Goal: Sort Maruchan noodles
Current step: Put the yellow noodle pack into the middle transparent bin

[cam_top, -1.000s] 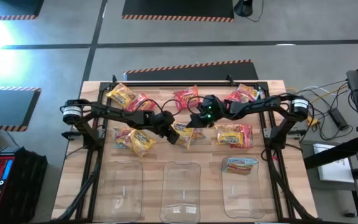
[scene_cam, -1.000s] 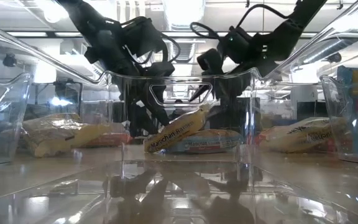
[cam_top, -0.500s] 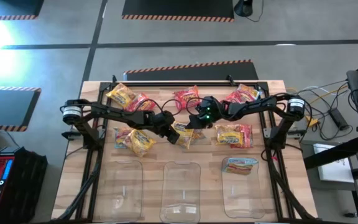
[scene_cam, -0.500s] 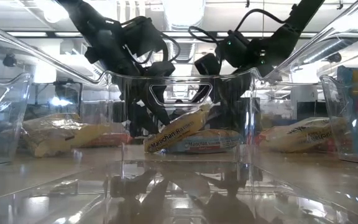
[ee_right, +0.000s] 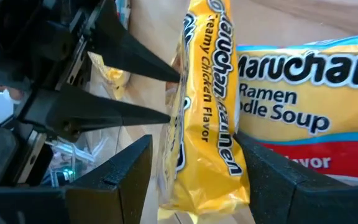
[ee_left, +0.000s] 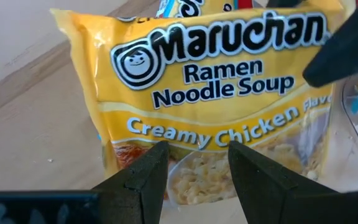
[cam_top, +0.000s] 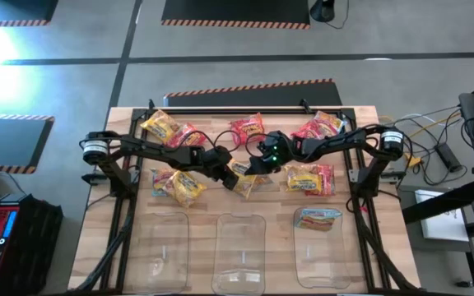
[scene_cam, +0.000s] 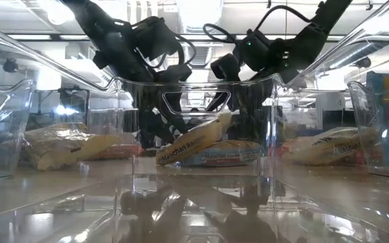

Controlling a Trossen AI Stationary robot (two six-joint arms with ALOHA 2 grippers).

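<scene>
On the wooden worktop (cam_top: 97, 238) the packets lie in a loose band across the far half: at the left, a yellow packet (cam_top: 160, 126) with a red one (cam_top: 184, 136) just beside it, and nearer the front a yellow-and-red pair (cam_top: 178, 187). The left hand (cam_top: 234, 178) reaches in from the left to the middle of the worktop and is at the yellow Creamy Chicken packet (ee_left: 216, 93), its fingers part open and not gripping it; the packet leans tilted off the surface, over a light blue packet (scene_cam: 225, 155) lying flat. The right hand (cam_top: 255, 164) comes in from the right to the same packet; its fingers (ee_right: 114, 171) stand either side of the packet's edge, fairly wide, and whether they press on it I cannot tell. Behind lies a red packet (cam_top: 246, 126), further right a red-and-yellow one (cam_top: 319, 125) and another pair (cam_top: 309, 178). Along the front stand three clear bins (cam_top: 239, 255); the rightmost bin (cam_top: 303, 263) holds one light blue packet (cam_top: 319, 219).
</scene>
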